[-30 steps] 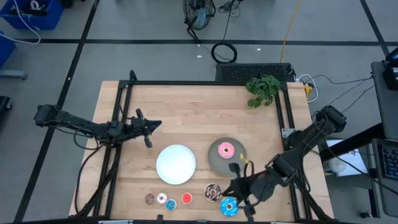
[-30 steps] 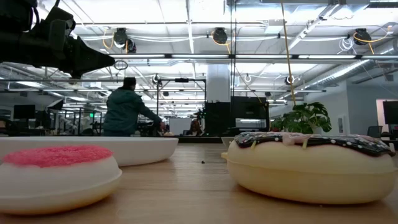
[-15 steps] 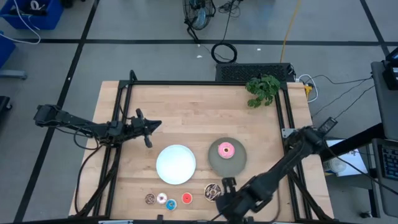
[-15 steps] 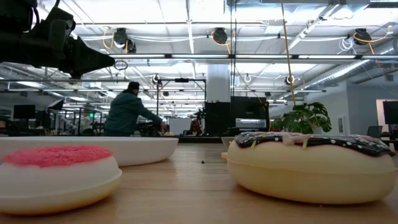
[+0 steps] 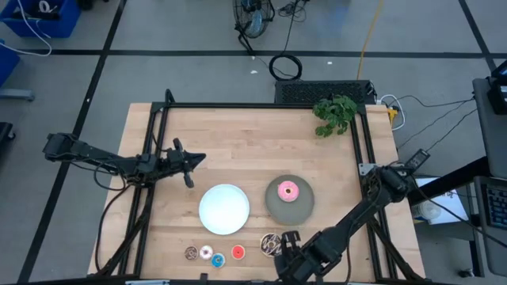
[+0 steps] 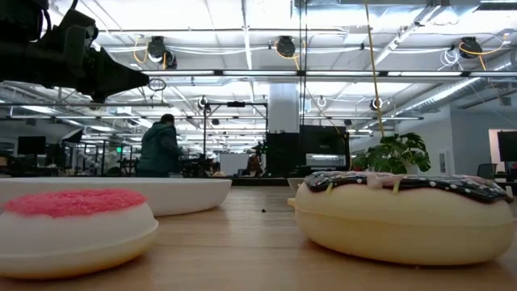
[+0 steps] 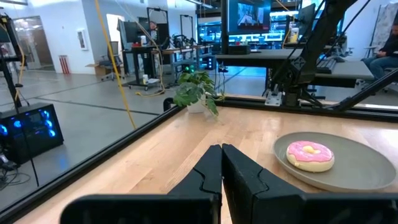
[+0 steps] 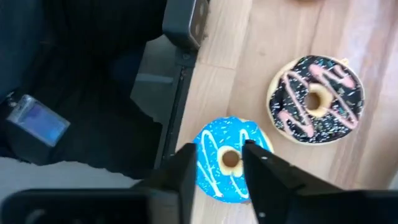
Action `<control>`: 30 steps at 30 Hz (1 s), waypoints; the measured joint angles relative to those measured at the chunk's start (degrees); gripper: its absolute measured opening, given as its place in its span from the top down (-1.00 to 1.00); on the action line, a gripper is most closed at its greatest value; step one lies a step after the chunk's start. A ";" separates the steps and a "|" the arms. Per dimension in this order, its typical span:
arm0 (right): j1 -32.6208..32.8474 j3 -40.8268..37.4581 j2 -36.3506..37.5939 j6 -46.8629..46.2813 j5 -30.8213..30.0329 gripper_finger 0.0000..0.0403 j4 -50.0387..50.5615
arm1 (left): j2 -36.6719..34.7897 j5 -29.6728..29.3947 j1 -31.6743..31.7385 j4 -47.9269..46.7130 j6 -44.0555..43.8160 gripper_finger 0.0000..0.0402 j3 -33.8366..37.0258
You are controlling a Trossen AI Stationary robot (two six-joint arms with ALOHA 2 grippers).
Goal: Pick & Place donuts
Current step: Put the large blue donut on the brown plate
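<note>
Right gripper point(image 8: 217, 180) sits at the table's near edge, fingers apart with a gap about as wide as the hole region of the blue donut point(image 8: 227, 158) right below them. It holds nothing yet; fingers straddle the donut's middle, which looks like a line-up for a pinch across the ring. In the high view the arm covers this donut, so the right wrist view is the only check on it. The donut lies flat close to the table edge, so a sloppy close could nudge it off.

Blue donut: bright blue icing, white drizzle lines, small centre hole, pale rim. Just beside it, the chocolate donut point(image 8: 316, 99): dark icing, pink drizzle, sprinkles, cream base, also flat on the wood, apart from the blue one.

Further left along the near edge, the mini donuts point(image 5: 214, 254) lie in a short row, brown, white, blue, red, untouched.

Behind them, the white plate point(image 5: 224, 208) has nothing on it. The grey plate point(image 5: 299, 207) beside it carries the pink donut point(image 5: 287, 190), pink icing, lying flat near the middle, likely a drop spot.

Left gripper point(image 7: 221, 163) waits over the table's left side, fingers pressed together, holding nothing.
</note>
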State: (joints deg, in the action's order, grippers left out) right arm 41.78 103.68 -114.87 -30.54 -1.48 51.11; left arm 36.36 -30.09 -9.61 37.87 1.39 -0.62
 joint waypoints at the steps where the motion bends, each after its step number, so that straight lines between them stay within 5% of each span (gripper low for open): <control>1: 0.02 0.00 -0.12 -0.02 -0.64 0.31 -0.04 | 0.01 0.00 0.00 -0.02 0.01 0.92 0.00; 10: 2.37 -1.27 -0.21 -1.79 -7.51 -0.11 -1.13 | 0.02 0.00 0.01 -0.11 -0.07 0.92 0.00; 30: 2.73 -9.25 -0.24 -1.90 -7.75 -0.10 -7.83 | 0.02 -0.03 0.00 1.19 1.13 0.92 0.00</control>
State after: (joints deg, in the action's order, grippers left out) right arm 44.51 94.43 -115.11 -32.44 -9.23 43.28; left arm 36.38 -30.11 -9.61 39.05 2.51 -0.62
